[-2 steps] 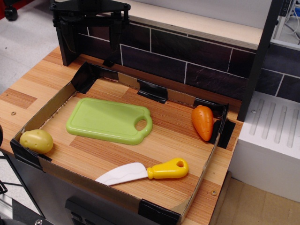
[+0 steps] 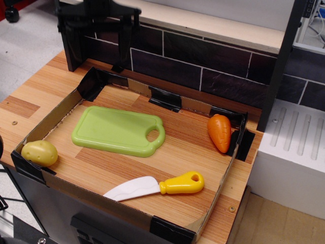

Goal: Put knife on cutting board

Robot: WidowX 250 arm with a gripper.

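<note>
observation.image | gripper (image 2: 96, 38) spread, holding nothing, top left | knife (image 2: 155, 186) lying apart from cutting board (image 2: 117, 130) | no readable writing

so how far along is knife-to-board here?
Nothing is done: the knife lies on the tray floor near the front wall, apart from the cutting board, which is bare. Nothing is in hand: the hand hangs open over the back left corner, far from the knife. Left: reach the knife, grasp it, lift it and set it on the board. The carrot and potato sit aside.

Wooden counter (image 2: 35, 96) under cardboard tray (image 2: 61, 109)
</note>
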